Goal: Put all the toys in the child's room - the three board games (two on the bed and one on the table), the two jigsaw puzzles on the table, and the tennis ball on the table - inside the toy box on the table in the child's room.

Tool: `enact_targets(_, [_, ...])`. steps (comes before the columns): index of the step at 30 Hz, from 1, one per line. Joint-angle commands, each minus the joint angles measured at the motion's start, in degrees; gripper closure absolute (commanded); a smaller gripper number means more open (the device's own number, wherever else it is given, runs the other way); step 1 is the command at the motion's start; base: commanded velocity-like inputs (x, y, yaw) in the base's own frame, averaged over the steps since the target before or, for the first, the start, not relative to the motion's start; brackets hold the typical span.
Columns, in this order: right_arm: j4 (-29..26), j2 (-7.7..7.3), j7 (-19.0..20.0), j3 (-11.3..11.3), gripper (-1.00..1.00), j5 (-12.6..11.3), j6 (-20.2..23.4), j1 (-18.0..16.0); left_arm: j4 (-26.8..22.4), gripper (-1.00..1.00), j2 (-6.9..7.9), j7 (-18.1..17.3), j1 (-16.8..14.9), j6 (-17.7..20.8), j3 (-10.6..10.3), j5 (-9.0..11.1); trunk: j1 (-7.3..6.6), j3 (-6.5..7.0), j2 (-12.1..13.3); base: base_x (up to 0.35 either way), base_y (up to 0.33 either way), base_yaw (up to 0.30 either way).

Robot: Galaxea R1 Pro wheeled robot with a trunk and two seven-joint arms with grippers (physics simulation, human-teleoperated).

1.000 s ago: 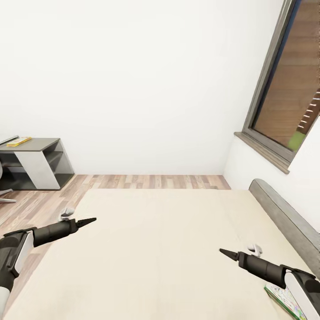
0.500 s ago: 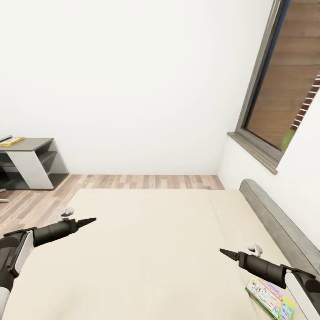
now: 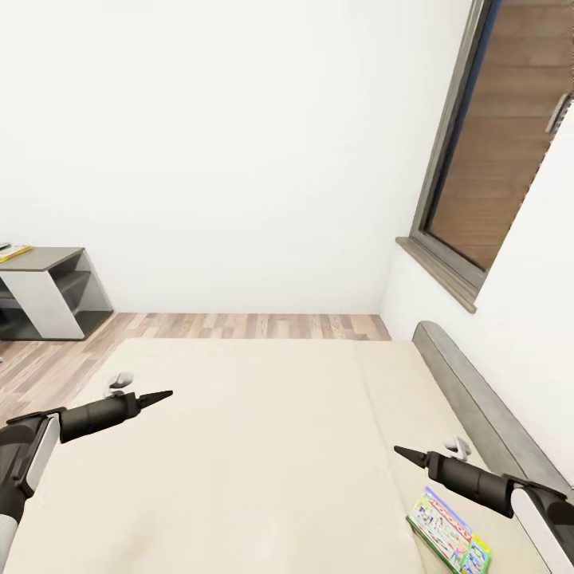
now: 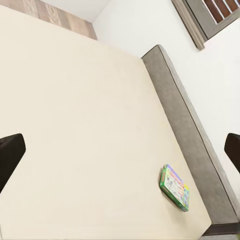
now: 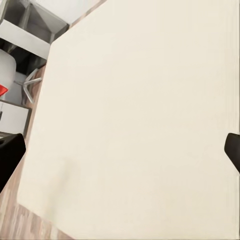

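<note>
One board game (image 3: 447, 530), a flat box with a green edge and multicoloured print, lies on the cream bed (image 3: 255, 446) near its grey headboard; it also shows in the left wrist view (image 4: 175, 187). My right gripper (image 3: 406, 454) hovers open just left of and above the box, apart from it. Over the bed's left edge my left gripper (image 3: 155, 396) hangs open and holds nothing. Both wrist views show dark fingertips (image 4: 9, 155) (image 5: 10, 152) far apart over the mattress. The table (image 3: 44, 261) stands far left with a thin yellow item (image 3: 14, 253) on it.
A grey padded headboard (image 3: 478, 399) runs along the bed's right side below a window (image 3: 478, 175). Wood plank floor (image 3: 239, 325) lies between the bed and the white wall. A red and white chair (image 5: 6, 85) stands by the desk (image 5: 30, 22).
The head view has swung right: the desk slid toward the left edge and the board game came further into view. Both arms kept their pose.
</note>
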Motion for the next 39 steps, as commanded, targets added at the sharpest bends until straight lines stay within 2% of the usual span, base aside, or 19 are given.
enact_targets(1, [0.0,-0.01,0.1,-0.1,-1.0,-0.2,0.4,-0.1,0.0,-1.0,0.0,-0.1,0.0,0.4,0.0,0.2,0.04,-0.13,-0.1,0.0,-0.304,0.0])
enact_targets(11, [0.0,-0.03,0.1,-0.1,-1.0,-0.2,0.4,-0.1,0.0,-1.0,0.03,-0.1,0.0,0.4,0.1,0.2,0.04,-0.13,-0.1,0.0,-0.255,0.0])
enact_targets(29, [0.0,0.0,0.1,-0.1,-1.0,-0.2,0.4,0.0,0.0,-1.0,0.01,-0.1,0.0,0.4,0.1,0.2,0.04,-0.13,-0.1,0.0,-0.034,0.0])
enact_targets(39, [0.0,0.08,0.1,-0.1,-1.0,-0.2,0.4,-0.1,0.0,-1.0,0.04,-0.1,0.0,0.4,0.1,0.2,0.04,-0.13,-0.1,0.0,-0.196,0.0])
